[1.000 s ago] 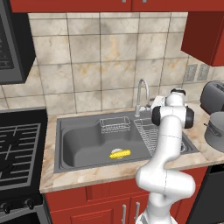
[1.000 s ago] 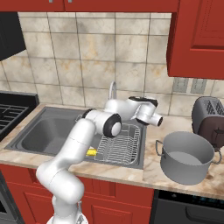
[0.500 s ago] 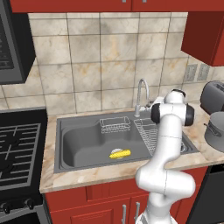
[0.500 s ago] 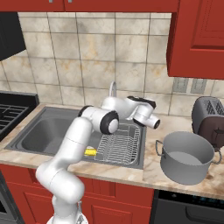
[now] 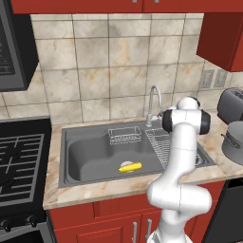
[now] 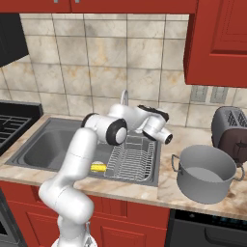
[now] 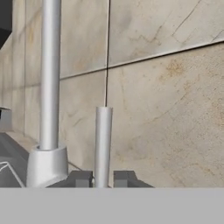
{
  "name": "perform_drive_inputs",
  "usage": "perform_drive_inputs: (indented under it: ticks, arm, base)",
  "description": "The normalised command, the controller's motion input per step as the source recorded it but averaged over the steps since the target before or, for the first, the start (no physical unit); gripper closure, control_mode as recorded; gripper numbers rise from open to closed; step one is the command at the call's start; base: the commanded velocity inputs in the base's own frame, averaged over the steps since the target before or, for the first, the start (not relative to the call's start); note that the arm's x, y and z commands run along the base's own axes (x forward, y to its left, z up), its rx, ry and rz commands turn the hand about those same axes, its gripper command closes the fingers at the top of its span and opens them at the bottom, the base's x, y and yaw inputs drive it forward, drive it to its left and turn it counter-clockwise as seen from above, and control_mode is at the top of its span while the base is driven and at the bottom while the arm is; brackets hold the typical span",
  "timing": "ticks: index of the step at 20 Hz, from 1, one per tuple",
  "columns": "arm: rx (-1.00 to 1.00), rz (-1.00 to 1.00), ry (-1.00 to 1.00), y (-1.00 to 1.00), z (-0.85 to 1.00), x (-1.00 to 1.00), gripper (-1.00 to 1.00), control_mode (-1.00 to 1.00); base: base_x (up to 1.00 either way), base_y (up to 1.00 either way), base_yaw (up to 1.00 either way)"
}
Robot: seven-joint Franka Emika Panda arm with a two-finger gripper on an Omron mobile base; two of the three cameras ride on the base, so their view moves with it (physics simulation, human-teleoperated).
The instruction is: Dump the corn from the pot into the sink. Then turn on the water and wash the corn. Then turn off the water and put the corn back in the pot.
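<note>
The yellow corn point(image 5: 129, 166) lies on the floor of the dark grey sink point(image 5: 85, 156), near its front wall; from the right it shows as the corn point(image 6: 98, 167) beside the arm. The grey pot point(image 6: 206, 172) stands upright on the counter right of the sink, also seen as the pot point(image 5: 234, 142). My hand reaches behind the basin to the chrome tap point(image 5: 153, 102). In the hand view my gripper point(image 7: 103, 178) is shut on the tap's thin upright lever point(image 7: 103, 140), a fingertip point(image 7: 81, 178) tight on each side, with the tap's neck point(image 7: 49, 87) just left of it.
A wire dish rack point(image 6: 132, 159) fills the sink's right part and a small wire basket point(image 5: 124, 135) hangs at its back. A toaster point(image 6: 231, 130) stands behind the pot. The stove point(image 5: 19, 161) is left of the sink. The tiled wall is close behind the lever.
The jaws have closed from wide open onto the tap's lever. The hand has drawn slightly toward the tap. Corn and pot have not moved.
</note>
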Motion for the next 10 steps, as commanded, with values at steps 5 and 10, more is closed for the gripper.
perform_drive_inputs:
  ticks: [5,10]
  arm:
    - [0.02,-0.04,0.00,0.00,0.00,0.13,1.00,-1.00]
    - [0.12,-0.01,0.00,-0.02,0.00,0.14,1.00,-1.00]
  base:
    - [0.00,0.00,0.00]
    - [0.00,0.00,0.00]
